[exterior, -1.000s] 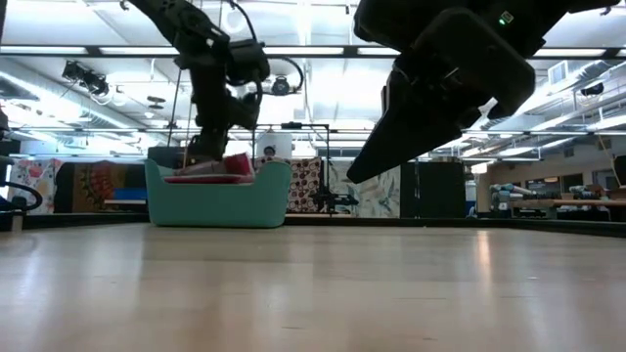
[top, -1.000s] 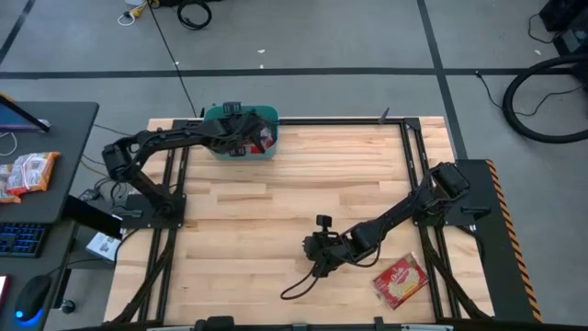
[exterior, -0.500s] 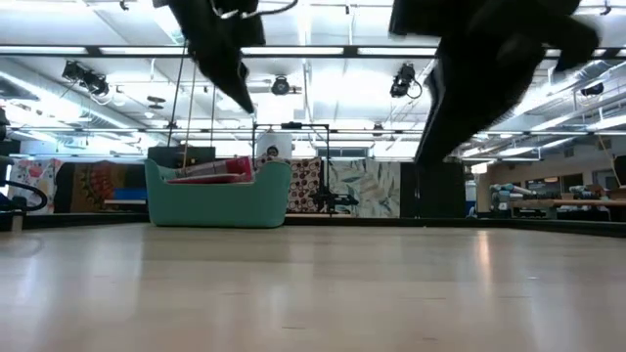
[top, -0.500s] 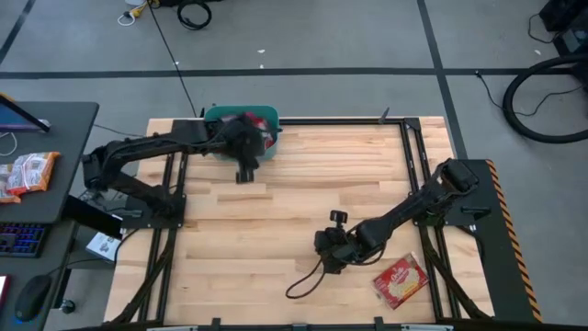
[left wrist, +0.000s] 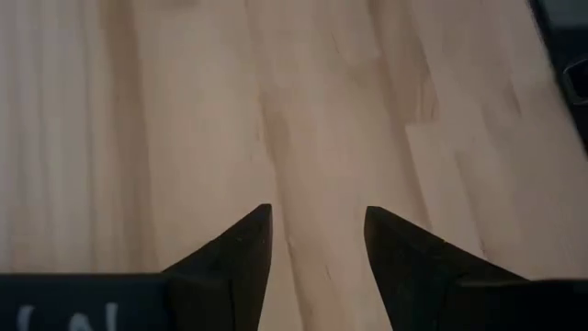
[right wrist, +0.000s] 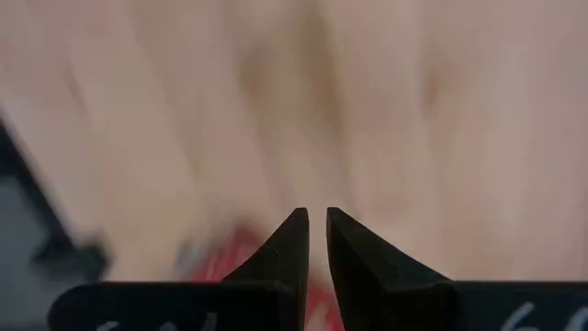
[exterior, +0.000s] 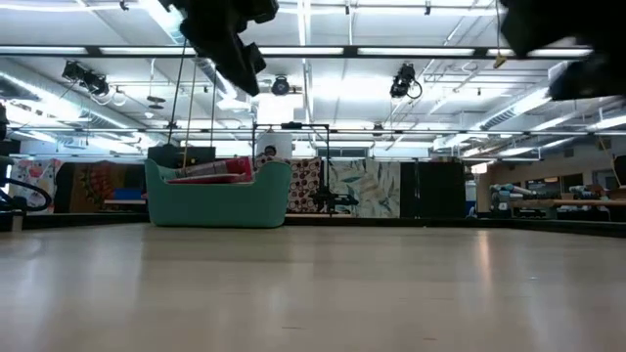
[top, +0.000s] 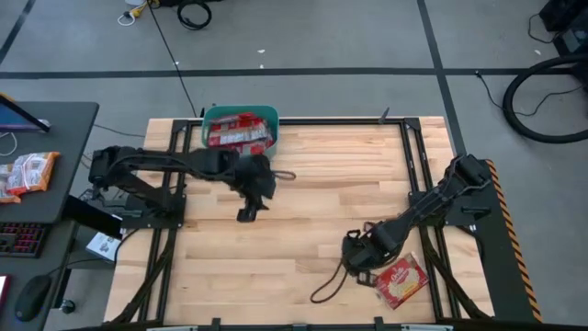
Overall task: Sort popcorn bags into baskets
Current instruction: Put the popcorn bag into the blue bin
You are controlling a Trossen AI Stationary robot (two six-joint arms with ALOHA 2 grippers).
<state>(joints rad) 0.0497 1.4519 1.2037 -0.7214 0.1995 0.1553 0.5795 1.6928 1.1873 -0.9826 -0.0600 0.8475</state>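
Note:
The teal basket (top: 272,116) stands at the table's far edge, left of centre, with several red popcorn bags (top: 241,130) lying in it; the low view shows the basket (exterior: 217,200) with bags (exterior: 210,172) rising above its rim. One more popcorn bag (top: 401,280) lies flat on the wood near the front right corner. My left gripper (top: 248,210) hangs open over bare wood (left wrist: 317,230), on the near side of the basket. My right gripper (top: 360,263) points down just left of the lone bag, all but shut with nothing between its fingers (right wrist: 313,221); the bag's red shows blurred (right wrist: 216,259) beside them.
A dark cable (top: 323,291) from my right arm loops on the table near the front edge. Black frame rails (top: 415,175) run along both table sides. A desk (top: 64,119) to the left carries orange-and-white packets (top: 26,173). Bare wood fills the table's middle.
My left gripper has left the basket, swinging toward the table's middle and near side and rising, with its wrist turning. My right gripper has travelled toward the right and near edges, closing on the lone bag, and has tipped from slanting to pointing down.

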